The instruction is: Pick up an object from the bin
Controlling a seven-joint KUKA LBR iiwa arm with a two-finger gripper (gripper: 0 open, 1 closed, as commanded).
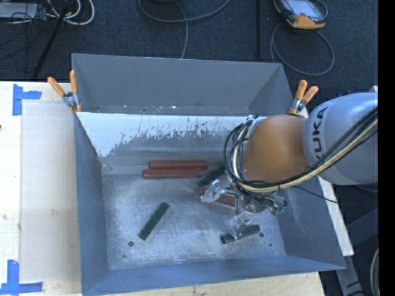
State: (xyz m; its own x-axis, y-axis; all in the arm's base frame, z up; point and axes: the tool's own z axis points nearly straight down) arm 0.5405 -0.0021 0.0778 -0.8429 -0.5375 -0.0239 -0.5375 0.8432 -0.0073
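Observation:
My gripper (242, 216) reaches down at the bin's right side, under the arm's orange cover. Just below it on the floor lies a small dark green piece (242, 233), long and flat, and the gripper's tip stands right above it or on it. A short reddish-brown stick (226, 198) lies partly hidden under the gripper's left side. Whether anything sits inside the gripper is hidden.
Two long brown sticks (176, 168) lie side by side near the back wall, left of the gripper. A dark green flat bar (153, 221) lies slanted on the floor at the front left. The arm covers the bin's right wall.

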